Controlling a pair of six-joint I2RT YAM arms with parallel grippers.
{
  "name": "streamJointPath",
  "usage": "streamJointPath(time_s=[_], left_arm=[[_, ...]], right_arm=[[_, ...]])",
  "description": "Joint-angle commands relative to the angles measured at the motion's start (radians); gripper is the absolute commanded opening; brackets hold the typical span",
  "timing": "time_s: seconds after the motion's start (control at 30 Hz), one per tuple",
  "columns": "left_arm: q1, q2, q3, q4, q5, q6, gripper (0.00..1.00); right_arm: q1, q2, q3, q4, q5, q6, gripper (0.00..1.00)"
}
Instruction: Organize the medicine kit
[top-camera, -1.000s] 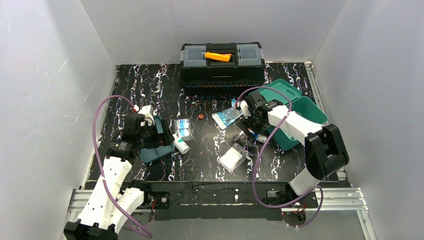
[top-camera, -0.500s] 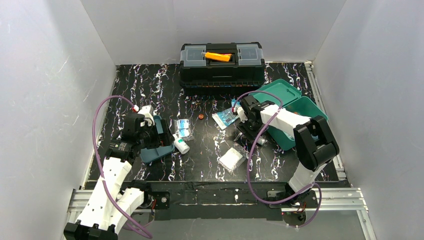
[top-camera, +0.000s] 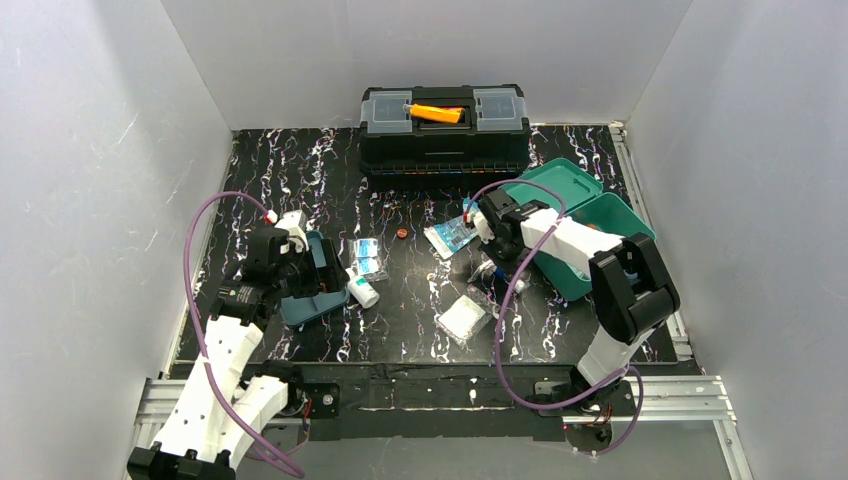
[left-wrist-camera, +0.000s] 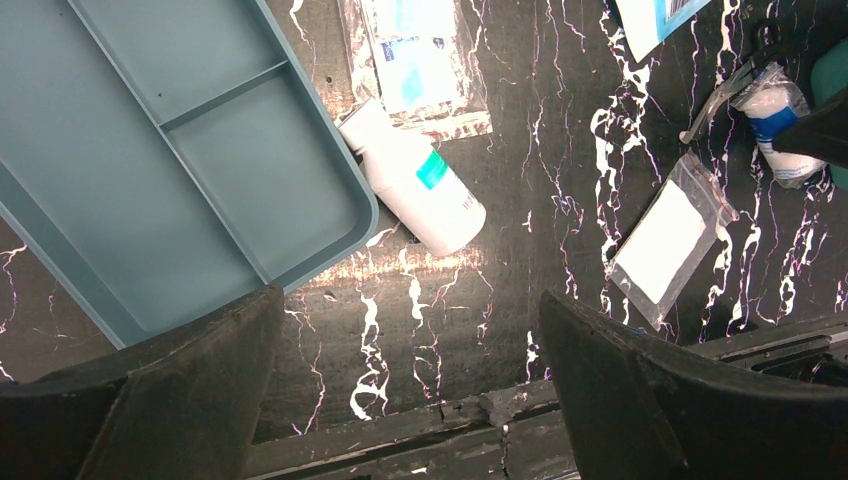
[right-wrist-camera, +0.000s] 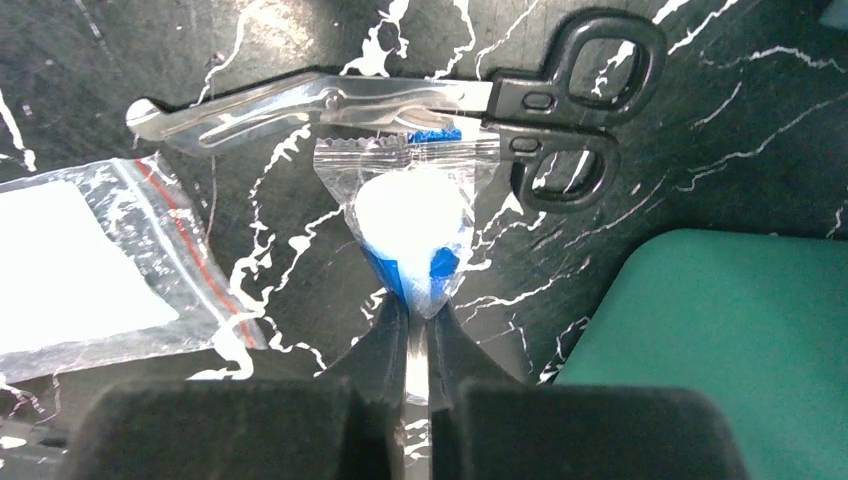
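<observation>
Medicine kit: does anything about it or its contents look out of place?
Yes. The divided tray lies outside the open medicine kit, on the left of the table. A white bottle lies on its side beside the tray's edge. The right gripper pinches a wrapped bandage roll whose wrapper overlaps the scissors.

Two of a kind: left arm (top-camera: 215, 352) and right arm (top-camera: 576, 241), smooth white shells between bulky black joint housings; rounded corners throughout; a purple cable (top-camera: 186, 280) looping loosely off the left, a second purple cable (top-camera: 498, 345) off the right; a small white-and-red fitting (top-camera: 270, 214) by the left wrist (too small to read); left gripper (left-wrist-camera: 408, 308) with broad, wedge-shaped fingers (left-wrist-camera: 180, 390) in matte black; right gripper (right-wrist-camera: 420, 310) likewise black, its fingers (right-wrist-camera: 385, 345) narrowing to thin flat tips.
</observation>
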Motion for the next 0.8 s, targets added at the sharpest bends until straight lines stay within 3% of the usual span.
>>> streamJointPath(time_s=[0.0, 0.47, 0.77], left_arm=[[-0.001, -0.015, 0.019, -0.006, 0.008, 0.003, 1.00], [-0.001, -0.007, 0.019, -0.008, -0.001, 0.003, 1.00], [-0.002, -0.003, 0.020, -0.008, -0.004, 0.003, 1.00]], right_arm=[[0.011, -0.103, 0.025, -0.027, -0.027, 0.052, 0.01], [-0.039, -0.378, 0.104, -0.073, -0.024, 0.248, 0.01], [-0.231, -0.531, 0.152, -0.105, 0.074, 0.463, 0.01]])
